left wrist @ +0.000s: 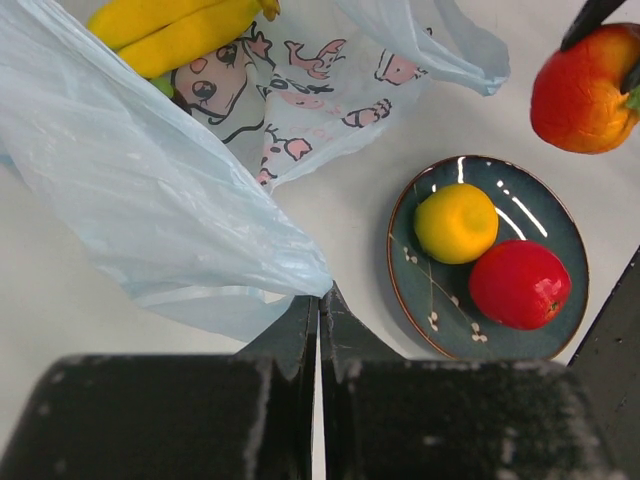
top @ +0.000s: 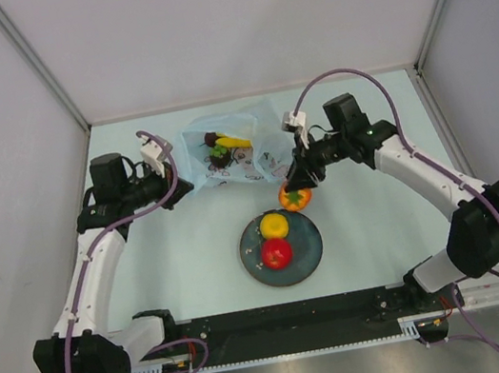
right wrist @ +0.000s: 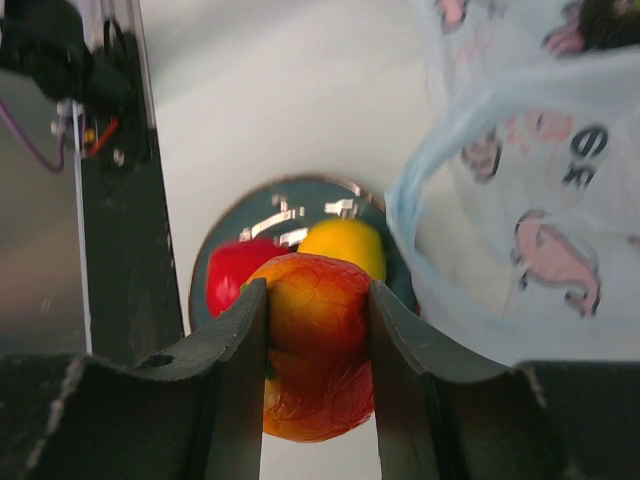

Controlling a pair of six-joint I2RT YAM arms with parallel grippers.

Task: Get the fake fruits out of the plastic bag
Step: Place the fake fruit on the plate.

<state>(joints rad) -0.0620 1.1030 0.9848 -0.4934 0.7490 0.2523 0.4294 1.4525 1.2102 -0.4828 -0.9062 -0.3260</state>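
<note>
Pale table (top: pixel 167 269); banana bunch (left wrist: pixel 180 30) in plastic bag (left wrist: pixel 130 190), unseen from right wrist.

Left gripper (left wrist: pixel 318 302) pinches plastic bag (left wrist: pixel 150 190) beside plate (left wrist: pixel 555 225)

Pale blue and see-through, the plastic bag (left wrist: pixel 150 190) carries a white panel of pink-and-black cartoon animals; the banana bunch (left wrist: pixel 180 30) against it is bright yellow. The orange fruit (top: pixel 295 198) blushes red and yellow, with a green top. A yellow round fruit (top: pixel 274 226) and glossy red apple (top: pixel 277 254) stand out on a dark teal plate (left wrist: pixel 535 205) flecked with small white blossoms.
</note>
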